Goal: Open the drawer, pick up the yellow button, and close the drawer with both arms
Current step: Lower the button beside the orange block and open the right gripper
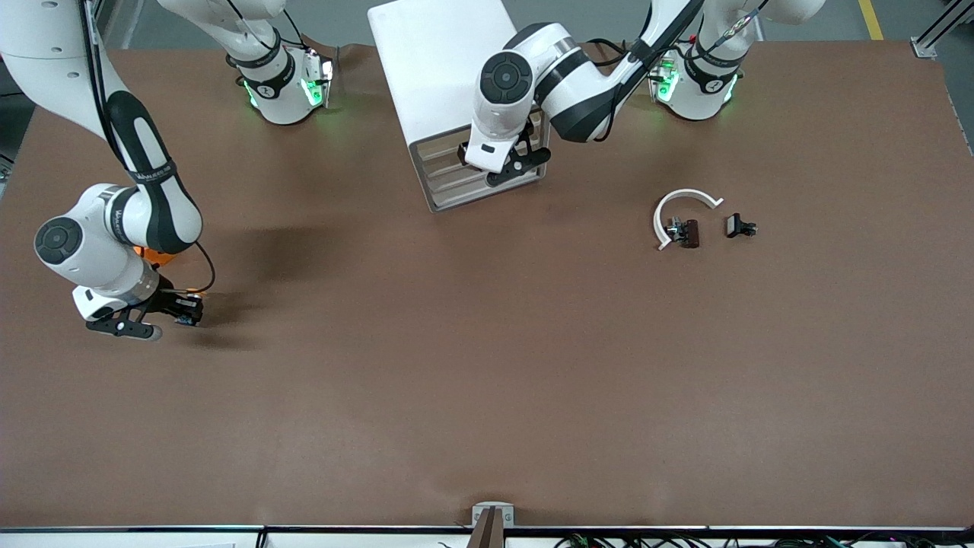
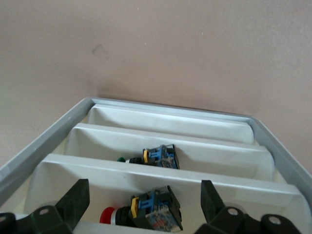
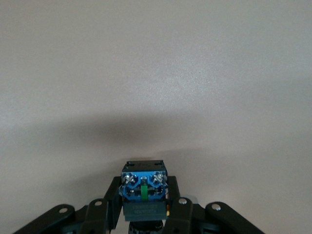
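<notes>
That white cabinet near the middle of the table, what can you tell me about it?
The white cabinet is a boxy, plastic-looking unit standing on the brown table between the two arm bases. Its top is plain white; its front has a grey frame around stacked pale drawers. The left gripper hangs at that front with its fingers spread. From the left wrist view, white compartments show inside the grey frame, two holding small push buttons: one with a red cap, one with a green tip, both with blue bases.

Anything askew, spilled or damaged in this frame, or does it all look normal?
Nothing looks damaged or spilled. The right gripper holds a button squarely over the table. The left gripper hangs open at the cabinet, whose drawers hold two more buttons.
</notes>
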Controlling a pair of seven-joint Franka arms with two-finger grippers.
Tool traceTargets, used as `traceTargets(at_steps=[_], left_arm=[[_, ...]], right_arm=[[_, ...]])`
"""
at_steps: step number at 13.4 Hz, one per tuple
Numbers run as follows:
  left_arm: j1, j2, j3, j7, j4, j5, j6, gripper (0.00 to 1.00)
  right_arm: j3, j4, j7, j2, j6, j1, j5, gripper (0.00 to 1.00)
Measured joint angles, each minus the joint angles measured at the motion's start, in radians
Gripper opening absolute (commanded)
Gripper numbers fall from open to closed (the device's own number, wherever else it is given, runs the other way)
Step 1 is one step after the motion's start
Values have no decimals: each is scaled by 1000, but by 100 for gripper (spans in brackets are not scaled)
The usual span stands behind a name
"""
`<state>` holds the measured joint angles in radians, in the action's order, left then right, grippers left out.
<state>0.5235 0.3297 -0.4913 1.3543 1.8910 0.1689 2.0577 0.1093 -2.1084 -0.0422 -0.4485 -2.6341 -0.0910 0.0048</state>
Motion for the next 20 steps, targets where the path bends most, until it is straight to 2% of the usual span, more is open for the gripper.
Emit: traceTargets(at_steps=[7, 8, 9, 13, 15, 18, 20], left_arm=[[-31, 5, 2, 12, -15, 4, 1, 100], [-57, 2, 3, 11, -25, -3, -3, 100], [-88, -2, 3, 11, -40, -28, -20, 100], [-246, -20, 6, -1, -143, -123, -145, 100], [-332, -28, 7, -52, -212, -149, -239, 100], [-454, -52, 8, -201, -292, -154, -329, 100], [-520, -83, 9, -259, -308, -154, -341, 100]], right_arm=[[-5, 0, -9, -33, -22, -4, 0, 0], [-8, 0, -11, -35, -22, -4, 0, 54], [-10, 0, -14, -36, -22, -3, 0, 100], [-13, 3, -25, -36, -8, -3, 0, 100], [-16, 21, -28, -24, 72, -2, 0, 100], [-24, 128, -29, 51, 395, 15, 0, 100], [-26, 212, -29, 113, 602, 26, 0, 100]])
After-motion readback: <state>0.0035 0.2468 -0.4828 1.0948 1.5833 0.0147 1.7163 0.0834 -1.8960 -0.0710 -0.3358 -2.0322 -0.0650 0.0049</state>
